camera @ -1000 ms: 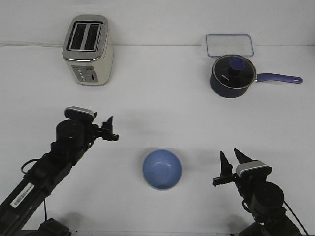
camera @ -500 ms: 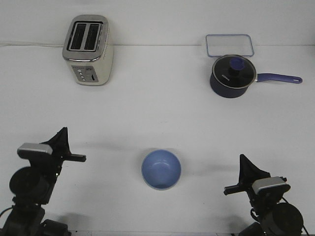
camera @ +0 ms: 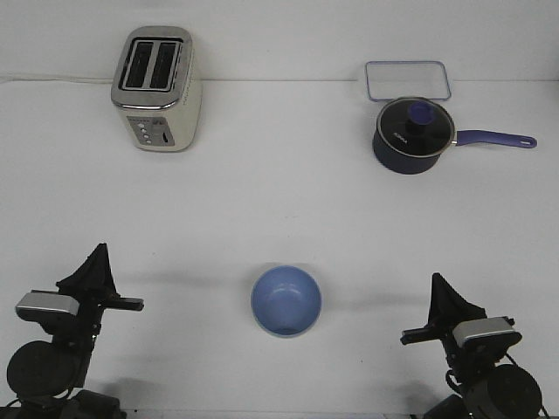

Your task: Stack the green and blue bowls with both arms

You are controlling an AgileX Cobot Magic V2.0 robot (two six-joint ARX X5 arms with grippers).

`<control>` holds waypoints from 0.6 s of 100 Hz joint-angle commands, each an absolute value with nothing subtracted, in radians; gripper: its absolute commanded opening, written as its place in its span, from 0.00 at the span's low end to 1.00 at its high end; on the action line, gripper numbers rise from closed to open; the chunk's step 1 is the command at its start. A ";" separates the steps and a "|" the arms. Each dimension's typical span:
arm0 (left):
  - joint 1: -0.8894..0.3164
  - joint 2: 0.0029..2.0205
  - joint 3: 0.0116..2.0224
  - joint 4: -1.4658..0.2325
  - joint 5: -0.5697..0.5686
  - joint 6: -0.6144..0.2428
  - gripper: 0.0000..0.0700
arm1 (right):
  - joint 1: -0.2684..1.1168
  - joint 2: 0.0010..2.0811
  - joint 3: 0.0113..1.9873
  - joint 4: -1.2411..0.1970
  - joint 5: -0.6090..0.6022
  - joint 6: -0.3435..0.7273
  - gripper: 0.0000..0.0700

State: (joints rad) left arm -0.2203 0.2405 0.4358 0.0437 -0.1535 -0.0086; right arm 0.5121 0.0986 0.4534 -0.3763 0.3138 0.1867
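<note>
Both arms have drawn back to the near corners. Left gripper and right gripper look pressed together, empty. The blue bowl sits between them; the green is unseen, perhaps nested beneath, stacking likely finished.

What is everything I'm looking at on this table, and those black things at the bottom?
Blue bowl: one, light periwinkle, near middle of the table; no green bowl can be made out.
Toaster: one, cream and silver, far left.
Saucepan: one, dark navy with lid and long handle pointing right, far right.
Container: one, clear with bluish rim, just behind the saucepan.
Table: one, white.
Left tool: one, black, near left corner, holding nothing.
Right tool: one, black, near right corner, holding nothing.
</note>
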 commanded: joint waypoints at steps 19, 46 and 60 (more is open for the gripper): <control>-0.222 0.240 0.446 0.053 -0.155 0.007 0.02 | 0.518 0.097 0.456 -0.367 0.313 0.179 0.01; -0.211 0.233 0.441 0.046 -0.156 0.018 0.02 | 0.518 0.097 0.456 -0.367 0.313 0.179 0.01; -0.124 0.199 0.347 0.049 -0.031 0.012 0.02 | 0.518 0.097 0.456 -0.367 0.313 0.179 0.01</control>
